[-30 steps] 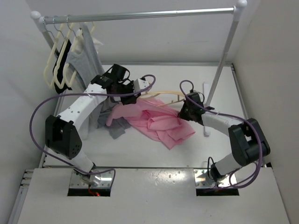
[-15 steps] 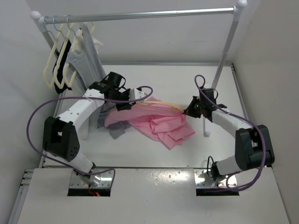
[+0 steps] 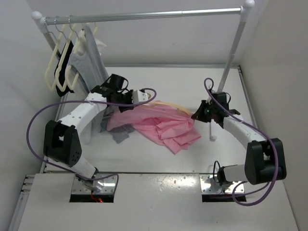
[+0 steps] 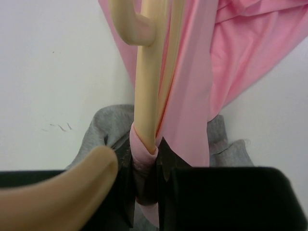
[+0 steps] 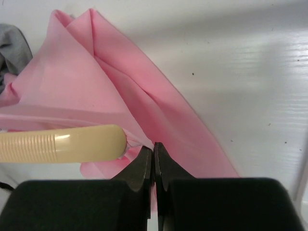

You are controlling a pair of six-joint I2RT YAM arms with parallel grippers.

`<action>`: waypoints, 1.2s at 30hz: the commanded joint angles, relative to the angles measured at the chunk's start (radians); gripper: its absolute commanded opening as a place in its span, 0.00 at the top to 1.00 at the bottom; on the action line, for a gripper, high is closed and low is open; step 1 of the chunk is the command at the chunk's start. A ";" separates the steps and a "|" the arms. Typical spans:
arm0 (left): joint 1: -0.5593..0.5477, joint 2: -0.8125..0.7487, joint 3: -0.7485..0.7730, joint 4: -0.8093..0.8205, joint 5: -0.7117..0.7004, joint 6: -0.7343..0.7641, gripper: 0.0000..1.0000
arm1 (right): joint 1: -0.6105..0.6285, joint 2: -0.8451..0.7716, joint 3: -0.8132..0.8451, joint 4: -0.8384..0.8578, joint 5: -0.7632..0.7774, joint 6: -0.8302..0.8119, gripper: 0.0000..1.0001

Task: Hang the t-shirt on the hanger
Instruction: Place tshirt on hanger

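Note:
The pink t-shirt lies bunched on the white table, its upper edge drawn over the peach-tan hanger. My left gripper is at the hanger's left part. In the left wrist view the gripper is shut on the hanger's bar with t-shirt fabric wrapped round it. The hook shows above. My right gripper is at the shirt's right edge. In the right wrist view it is shut on a pinch of the t-shirt, beside the hanger's ribbed end.
A grey garment lies on the table under the shirt's left side. A clothes rack's bar spans the back, with cream hangers and a grey sleeveless garment at its left end. The rack's right post and foot stand next to my right gripper.
My right gripper has moved to the right with the shirt's edge, stretching the fabric along the hanger. My left gripper has shifted a little to the left with the hanger.

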 commanded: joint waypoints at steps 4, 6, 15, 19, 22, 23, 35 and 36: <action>0.076 -0.059 -0.047 0.031 -0.306 0.039 1.00 | -0.072 -0.093 0.057 -0.128 0.114 -0.194 1.00; 0.076 -0.050 -0.047 0.040 -0.320 0.023 1.00 | -0.072 -0.104 0.057 -0.140 0.056 -0.239 1.00; 0.122 -0.085 0.012 -0.006 -0.126 0.007 1.00 | -0.105 0.016 0.047 -0.179 0.076 -0.170 1.00; 0.122 -0.085 -0.021 0.005 -0.229 0.016 1.00 | -0.142 0.001 0.034 -0.143 0.066 -0.108 1.00; 0.122 -0.085 -0.056 0.016 -0.263 0.042 1.00 | -0.154 -0.029 0.043 -0.154 0.097 -0.096 1.00; 0.122 -0.099 -0.067 0.025 -0.263 0.053 1.00 | -0.154 -0.029 0.044 -0.154 0.097 -0.096 1.00; 0.187 -0.130 -0.025 -0.035 -0.052 0.053 1.00 | -0.214 0.047 0.085 -0.149 0.062 -0.096 1.00; 0.187 -0.130 -0.016 -0.044 -0.018 0.042 1.00 | -0.214 0.047 0.076 -0.133 0.042 -0.096 1.00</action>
